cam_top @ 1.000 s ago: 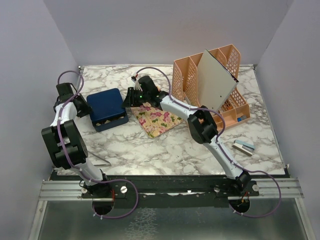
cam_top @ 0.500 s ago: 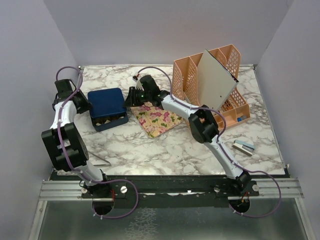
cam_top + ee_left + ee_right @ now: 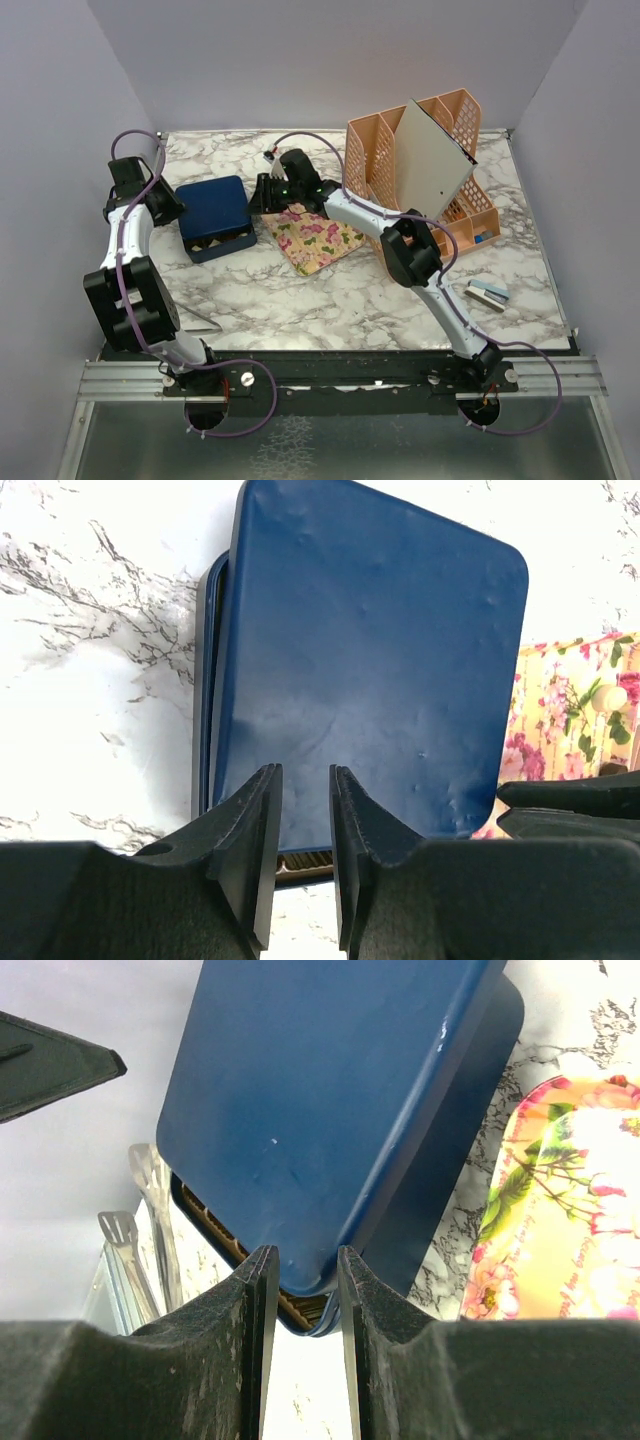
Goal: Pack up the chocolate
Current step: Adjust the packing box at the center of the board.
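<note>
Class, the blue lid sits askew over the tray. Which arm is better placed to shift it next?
Right, probably: the right fingers straddle a raised corner of the lid, tray showing beneath. The left fingers sit where it lies flat; grip unclear.

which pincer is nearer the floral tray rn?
Right. The right pincer is at the blue lid, on its side facing the floral tray; the left pincer is on the lid's opposite side, farther off.

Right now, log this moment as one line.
left pincer: part open at blue lid | right pincer: shut on blue lid | lid: askew over box | chocolate: showing at near edge
</note>
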